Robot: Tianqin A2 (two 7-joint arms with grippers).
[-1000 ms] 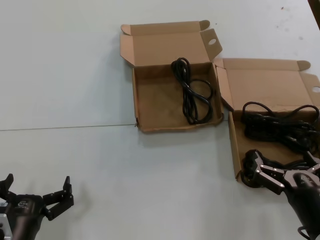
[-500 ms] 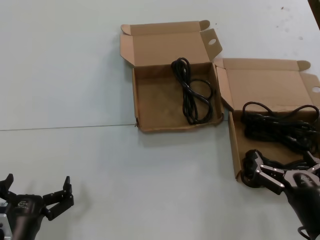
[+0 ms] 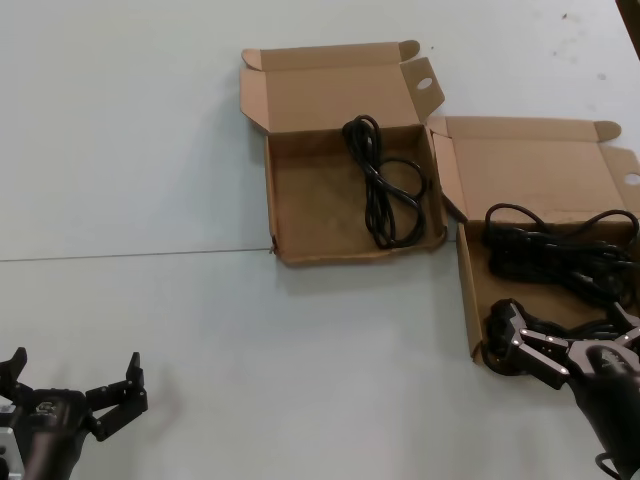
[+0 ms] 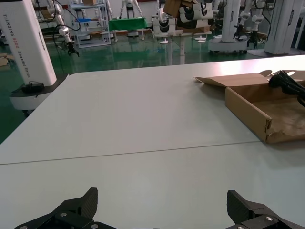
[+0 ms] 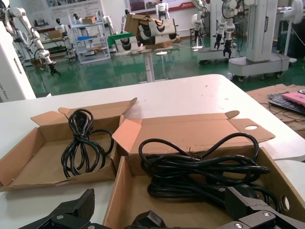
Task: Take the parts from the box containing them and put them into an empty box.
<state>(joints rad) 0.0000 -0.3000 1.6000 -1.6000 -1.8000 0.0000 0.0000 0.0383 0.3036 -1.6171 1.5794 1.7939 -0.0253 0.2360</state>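
The box containing the parts [image 3: 468,290] stands at the right, lid folded back, with several black coiled cables [image 3: 560,255] piled in it. My right gripper [image 3: 568,325] hangs open over its near left corner. One finger is outside the wall [image 5: 116,191], the other over the cables [image 5: 190,176]. A black plug [image 5: 147,222] lies low between the jaws, ungripped. The wavy-walled box [image 3: 310,200] in the middle holds one looped cable [image 3: 385,190], also seen from the right wrist [image 5: 81,143]. My left gripper [image 3: 75,365] is parked open at the near left.
The two boxes touch at their corners, and both lids [image 3: 330,85] stand open toward the far side. A seam line [image 3: 130,255] crosses the white table. In the left wrist view the middle box [image 4: 248,107] is far off to one side of the open left gripper [image 4: 162,195].
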